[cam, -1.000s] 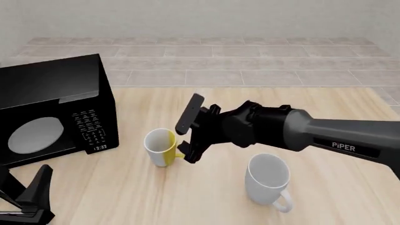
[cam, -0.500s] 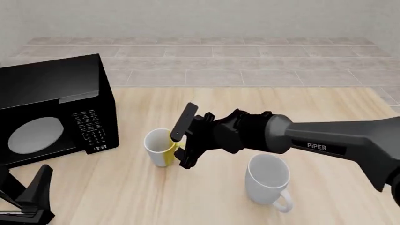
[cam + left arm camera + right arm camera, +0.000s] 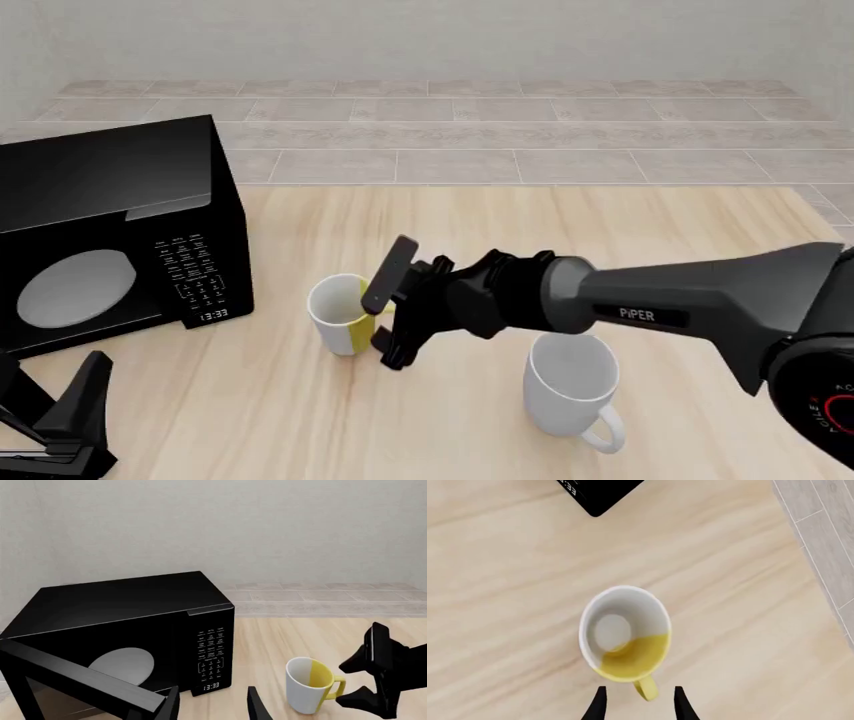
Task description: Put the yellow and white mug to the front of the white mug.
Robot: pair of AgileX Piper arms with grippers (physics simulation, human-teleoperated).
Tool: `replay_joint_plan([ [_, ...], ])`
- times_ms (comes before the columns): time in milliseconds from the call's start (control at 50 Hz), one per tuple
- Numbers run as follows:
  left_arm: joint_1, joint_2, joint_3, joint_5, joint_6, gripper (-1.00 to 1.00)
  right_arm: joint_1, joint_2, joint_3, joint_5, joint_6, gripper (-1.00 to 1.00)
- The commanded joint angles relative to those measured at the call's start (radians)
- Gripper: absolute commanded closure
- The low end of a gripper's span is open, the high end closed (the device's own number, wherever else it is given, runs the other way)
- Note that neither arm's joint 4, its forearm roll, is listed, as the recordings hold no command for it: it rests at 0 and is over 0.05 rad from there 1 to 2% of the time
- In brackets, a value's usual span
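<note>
Yellow and white mug point(image 3: 342, 313): one, upright on the bench point(image 3: 267, 410), left of centre, just right of the microwave; its yellow half and handle face right, toward the right claw. In the right wrist view the mug point(image 3: 625, 634) is seen from above, white inside with a yellow patch on the handle side.
Handle: the yellow loop sits between the two right fingers in the right wrist view; whether either finger touches it I cannot tell.
Right claw point(image 3: 388, 312): one, spread apart and holding nothing, its two fingers straddling the mug's handle side, one finger above the rim, the other low beside the wall. It also shows in the left wrist view point(image 3: 373, 675), just right of the mug point(image 3: 311, 685).
White mug point(image 3: 573, 392): one, larger, upright, nearer and to the right of the yellow and white mug, its handle toward the near right; the right arm passes just over its far edge.
Mugs counted: two, apart from each other.
Microwave point(image 3: 107, 240): one, black, at the far left of the bench, door open, clock lit.
Left claw point(image 3: 212, 707): one, parked at the near left corner, fingers parted, gripping nothing.
</note>
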Motion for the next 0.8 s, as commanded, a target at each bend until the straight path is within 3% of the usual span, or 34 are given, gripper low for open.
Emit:
replay_joint_plan([
  [20, 0.000, 0.000, 0.000, 0.000, 0.000, -1.00, 0.003, 0.031, 0.010, -0.025, 0.011, -1.00],
  [380, 0.000, 0.000, 0.000, 0.000, 0.000, -1.00, 0.007, 0.040, 0.026, -0.037, 0.016, -1.00],
  [400, 0.000, 0.000, 0.000, 0.000, 0.000, -1.00, 0.009, 0.036, 0.028, -0.035, 0.019, 1.00],
  [800, 0.000, 0.000, 0.000, 0.000, 0.000, -1.00, -0.034, -0.038, 0.026, -0.011, -0.035, 1.00],
])
